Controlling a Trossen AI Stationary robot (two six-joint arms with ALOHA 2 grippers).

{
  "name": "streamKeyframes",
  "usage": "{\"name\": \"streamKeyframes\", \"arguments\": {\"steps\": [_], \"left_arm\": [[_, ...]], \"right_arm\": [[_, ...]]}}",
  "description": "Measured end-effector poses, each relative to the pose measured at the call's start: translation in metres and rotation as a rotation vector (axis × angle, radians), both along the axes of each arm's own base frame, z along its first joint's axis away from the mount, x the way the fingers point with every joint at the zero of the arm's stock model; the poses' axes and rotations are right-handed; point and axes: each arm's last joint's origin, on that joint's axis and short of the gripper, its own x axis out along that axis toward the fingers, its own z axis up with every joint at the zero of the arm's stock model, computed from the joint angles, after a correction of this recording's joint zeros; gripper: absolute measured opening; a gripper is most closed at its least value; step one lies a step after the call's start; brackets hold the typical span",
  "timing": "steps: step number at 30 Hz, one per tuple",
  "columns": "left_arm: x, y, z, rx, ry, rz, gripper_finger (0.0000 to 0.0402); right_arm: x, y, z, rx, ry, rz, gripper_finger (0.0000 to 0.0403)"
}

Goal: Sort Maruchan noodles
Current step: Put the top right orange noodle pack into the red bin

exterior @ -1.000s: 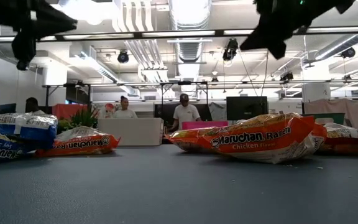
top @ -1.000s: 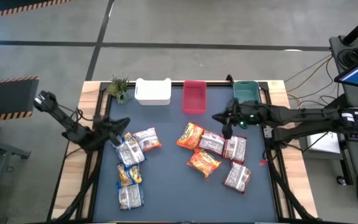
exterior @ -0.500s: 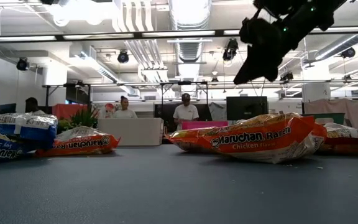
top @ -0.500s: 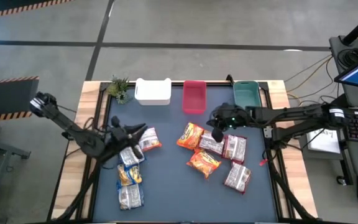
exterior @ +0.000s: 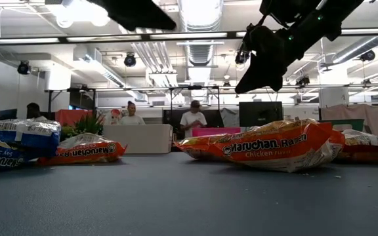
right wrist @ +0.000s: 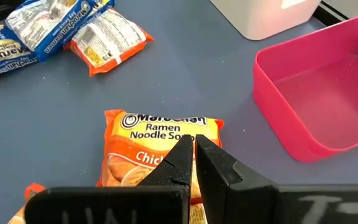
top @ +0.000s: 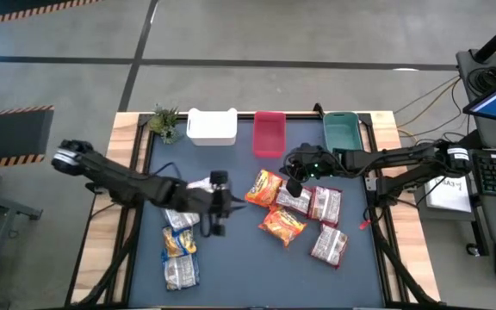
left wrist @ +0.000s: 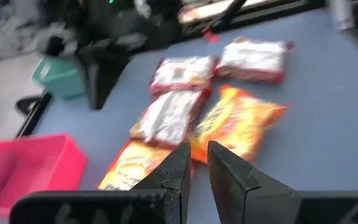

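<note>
The right gripper (right wrist: pixel 193 144), fingers nearly closed on nothing, is poised above an orange noodle packet (right wrist: pixel 157 152) beside the pink bin (right wrist: pixel 319 99). The left gripper (left wrist: pixel 194 158), likewise nearly closed and empty, is held over mid-table near silvery-white packets (left wrist: pixel 169 115).

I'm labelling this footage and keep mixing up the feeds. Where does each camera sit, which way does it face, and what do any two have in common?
High: overhead, straight down; both arms, left end effector, right end effector, packets, three bins.
Low: table height, level toward the room; arms overhead, orange packet, people behind.
Left wrist: on the left arm, past its near-shut fingers toward packets, teal bin.
Right wrist: on the right arm, past near-shut fingers at an orange packet.
Shared: both wrist views show the pink bin.
</note>
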Motion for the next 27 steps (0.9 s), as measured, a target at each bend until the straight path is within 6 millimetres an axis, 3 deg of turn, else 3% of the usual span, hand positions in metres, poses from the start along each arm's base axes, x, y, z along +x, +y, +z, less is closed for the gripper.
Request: {"name": "streamKeyframes", "arguments": {"steps": [14, 27], "left_arm": [[0.027, 0.021, -0.039, 0.029, 0.105, 0.090, 0.0038], [0.027, 0.022, -0.047, 0.077, 0.157, 0.090, 0.0038]], "right_arm": [[0.000, 0.000, -0.001, -0.021, 0.009, 0.015, 0.0009], [0.003, -0.002, 0.005, -0.036, -0.058, -0.007, 0.0009]]}}
